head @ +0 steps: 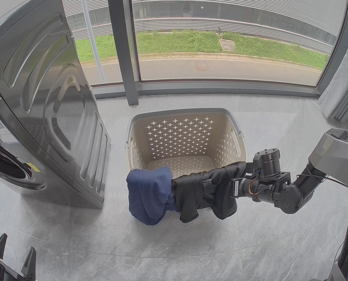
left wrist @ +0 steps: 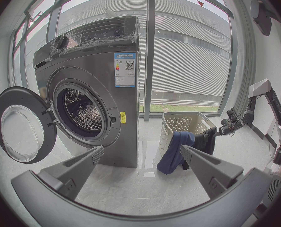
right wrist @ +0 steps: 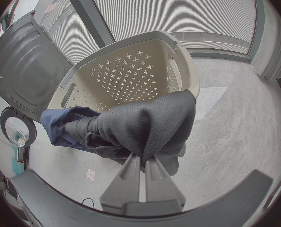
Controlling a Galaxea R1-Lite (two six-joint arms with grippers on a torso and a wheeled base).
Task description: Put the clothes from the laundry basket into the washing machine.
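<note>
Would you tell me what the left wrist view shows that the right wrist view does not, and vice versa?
Left wrist view, unlike the right: the drum and control panel of the washing machine, and the open left gripper. Right wrist view, unlike the left: the right gripper seen pinched shut on the dark garment. Both: the laundry basket, the blue garment hanging over its rim, and the machine's open door.
</note>
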